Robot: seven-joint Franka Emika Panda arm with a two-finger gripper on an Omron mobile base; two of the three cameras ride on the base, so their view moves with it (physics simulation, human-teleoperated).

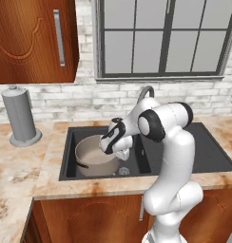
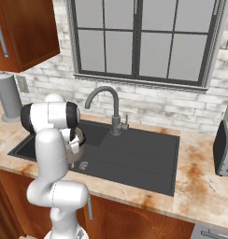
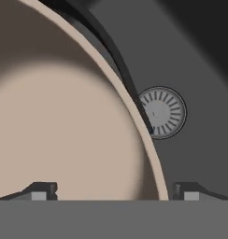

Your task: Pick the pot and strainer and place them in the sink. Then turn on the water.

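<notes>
The pot [image 1: 93, 154] sits in the left basin of the sink [image 1: 203, 156], its beige inside toward nine o'clock in the hand view. The gripper [image 3: 115, 190] spreads its fingertips [image 3: 41, 190] astride the rim, gripping nothing; the drain [image 3: 161, 112] lies at three o'clock.

text: you can read none | labels, brands: none legible on anything you see | numbers, signs: none
</notes>
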